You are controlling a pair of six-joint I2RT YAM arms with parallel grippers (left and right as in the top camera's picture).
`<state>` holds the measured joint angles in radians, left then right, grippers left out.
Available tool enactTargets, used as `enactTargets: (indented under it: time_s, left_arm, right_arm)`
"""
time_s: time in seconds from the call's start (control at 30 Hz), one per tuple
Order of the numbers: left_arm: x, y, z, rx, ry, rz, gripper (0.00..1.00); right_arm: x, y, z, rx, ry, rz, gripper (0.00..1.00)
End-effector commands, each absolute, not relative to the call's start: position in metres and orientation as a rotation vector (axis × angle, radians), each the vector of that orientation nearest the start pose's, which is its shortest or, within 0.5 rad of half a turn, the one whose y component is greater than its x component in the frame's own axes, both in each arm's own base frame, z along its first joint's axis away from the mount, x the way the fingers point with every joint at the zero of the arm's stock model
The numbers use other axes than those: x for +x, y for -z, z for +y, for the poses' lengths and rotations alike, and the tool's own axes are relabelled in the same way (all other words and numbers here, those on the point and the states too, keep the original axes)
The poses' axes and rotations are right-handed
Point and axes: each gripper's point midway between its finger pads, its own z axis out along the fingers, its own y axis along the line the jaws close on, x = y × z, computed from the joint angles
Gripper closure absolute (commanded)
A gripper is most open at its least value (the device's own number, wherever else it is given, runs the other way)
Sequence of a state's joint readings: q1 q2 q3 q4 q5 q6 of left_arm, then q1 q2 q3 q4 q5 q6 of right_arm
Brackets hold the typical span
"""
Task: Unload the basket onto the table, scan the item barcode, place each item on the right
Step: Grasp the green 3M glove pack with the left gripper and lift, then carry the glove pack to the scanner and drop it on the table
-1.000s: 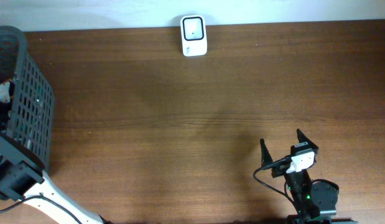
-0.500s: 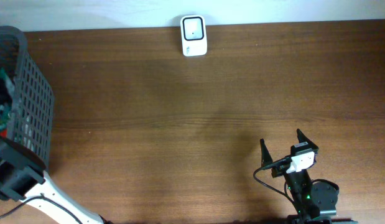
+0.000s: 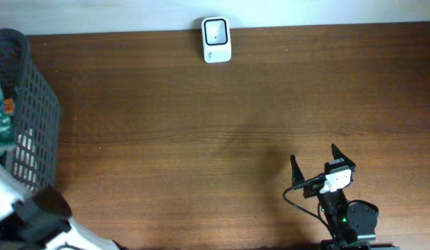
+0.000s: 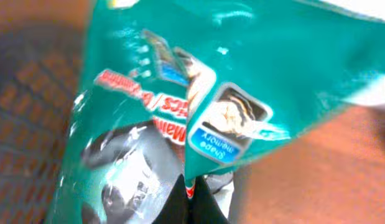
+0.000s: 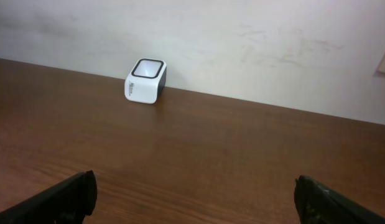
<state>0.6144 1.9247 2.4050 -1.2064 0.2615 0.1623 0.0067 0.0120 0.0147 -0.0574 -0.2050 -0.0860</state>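
Wood-grain table [image 3: 201,139] with a pale wall at the back, nothing fancy. Starting at the left gripper [image 4: 191,202]: its jaws are clamped together on a thin fold of a teal packet [image 4: 180,93], right at the lower edge of the film. The rest of the bag balloons out in front of the wrist camera, glossy and crinkled, with its printing upside down.

From overhead, that packet sits far to the left of the scanner [image 3: 216,39], over the dark mesh basket [image 3: 37,118] at the table's left end. I can't tell if it has fully cleared the rim. The right gripper [image 3: 313,154] is well away from the scanner too, toward the near edge and off to its right. Its jaws are spread wide with nothing between them.

What worries me:
- It's a tiny pinch on slippery film, so any quick swing toward the scanner could let the bag slide out.
- The floppy body could catch on the basket wall while being carried over.
- I can't spot a barcode anywhere (it might be on the hidden side), so the packet could reach the scanner window facing the wrong way.
- The shiny, wrinkled film might also glare or warp the code, so I'd guess it wants to be held flat.
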Motion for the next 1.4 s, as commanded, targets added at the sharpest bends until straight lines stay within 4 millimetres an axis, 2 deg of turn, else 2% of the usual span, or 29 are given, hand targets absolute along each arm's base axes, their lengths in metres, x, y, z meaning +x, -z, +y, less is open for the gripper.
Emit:
enactTargets:
  time_s: [0.0, 0.07, 0.1, 0.13, 0.17, 0.2, 0.23, 0.33, 0.37, 0.5, 0.6, 0.63, 0.77, 0.8, 0.83, 0.87, 0.9, 0.93, 1.0, 1.07, 1.13, 1.27, 1.37]
  left_arm:
    - [0.397, -0.453, 0.178, -0.258, -0.117, 2.054, 1.0]
    - [0.394, -0.472, 0.138, -0.168, -0.08, 2.02, 1.0]
    - [0.396, -0.474, 0.115, -0.115, -0.047, 2.021, 1.0]
    - [0.399, -0.47, 0.093, -0.087, 0.006, 2.039, 1.0]
    - [0.403, -0.459, 0.062, -0.044, 0.08, 2.086, 1.0]
    - [0.406, -0.449, 0.043, -0.015, 0.129, 2.123, 1.0]
    - [0.412, -0.426, 0.01, 0.028, 0.208, 2.201, 1.0]
    - [0.422, -0.367, -0.06, 0.091, 0.367, 2.391, 1.0]
    - [0.425, -0.341, -0.087, 0.124, 0.41, 2.465, 1.0]
    - [0.431, -0.255, -0.158, 0.192, 0.495, 2.655, 1.0]
    - [0.428, -0.171, -0.211, 0.136, 0.539, 2.816, 1.0]
    - [0.423, -0.138, -0.232, 0.109, 0.546, 2.877, 1.0]
    - [0.409, -0.1, -0.269, 0.138, 0.542, 2.955, 1.0]
    - [0.406, -0.095, -0.276, 0.161, 0.543, 2.959, 1.0]
    - [0.403, -0.092, -0.284, 0.189, 0.546, 2.957, 0.87]
    - [0.402, -0.092, -0.291, 0.21, 0.553, 2.948, 0.62]
    - [0.401, -0.092, -0.296, 0.228, 0.559, 2.936, 0.23]
    - [0.403, -0.094, -0.299, 0.255, 0.565, 2.917, 0.13]
    - [0.41, -0.096, -0.299, 0.257, 0.548, 2.889, 0.1]
    - [0.419, -0.108, -0.297, 0.344, 0.545, 2.837, 0.13]
    - [0.43, -0.134, -0.293, 0.48, 0.533, 2.749, 0.16]
    - [0.446, -0.197, -0.283, 0.682, 0.475, 2.546, 0.16]
    - [0.459, -0.24, -0.25, 0.593, 0.359, 2.482, 0.11]
  right_arm:
    - [0.243, -0.161, 0.036, -0.236, -0.104, 1.61, 0.02]
    - [0.243, -0.161, 0.036, -0.236, -0.104, 1.61, 0.02]
    - [0.243, -0.161, 0.036, -0.236, -0.104, 1.61, 0.02]
    - [0.243, -0.161, 0.036, -0.236, -0.104, 1.61, 0.02]
    - [0.243, -0.161, 0.036, -0.236, -0.105, 1.61, 0.02]
    - [0.243, -0.161, 0.036, -0.236, -0.104, 1.61, 0.02]
    - [0.243, -0.161, 0.036, -0.236, -0.104, 1.61, 0.02]
    - [0.243, -0.161, 0.036, -0.236, -0.104, 1.61, 0.02]
    - [0.243, -0.161, 0.036, -0.236, -0.104, 1.61, 0.02]
    - [0.243, -0.161, 0.036, -0.236, -0.104, 1.61, 0.02]
    - [0.243, -0.161, 0.036, -0.236, -0.104, 1.61, 0.02]
    - [0.243, -0.161, 0.036, -0.236, -0.104, 1.61, 0.02]
    - [0.243, -0.161, 0.036, -0.236, -0.104, 1.61, 0.02]
    - [0.243, -0.161, 0.036, -0.236, -0.104, 1.61, 0.02]
    - [0.243, -0.161, 0.036, -0.236, -0.104, 1.61, 0.01]
    - [0.243, -0.161, 0.036, -0.236, -0.104, 1.61, 0.02]
    - [0.243, -0.161, 0.036, -0.236, -0.104, 1.61, 0.02]
    - [0.243, -0.161, 0.036, -0.236, -0.104, 1.61, 0.02]
    - [0.243, -0.161, 0.036, -0.236, -0.105, 1.61, 0.02]
    - [0.243, -0.161, 0.036, -0.236, -0.104, 1.61, 0.02]
    - [0.243, -0.161, 0.036, -0.236, -0.104, 1.61, 0.02]
    - [0.243, -0.161, 0.036, -0.236, -0.104, 1.61, 0.02]
    - [0.243, -0.161, 0.036, -0.236, -0.104, 1.61, 0.02]
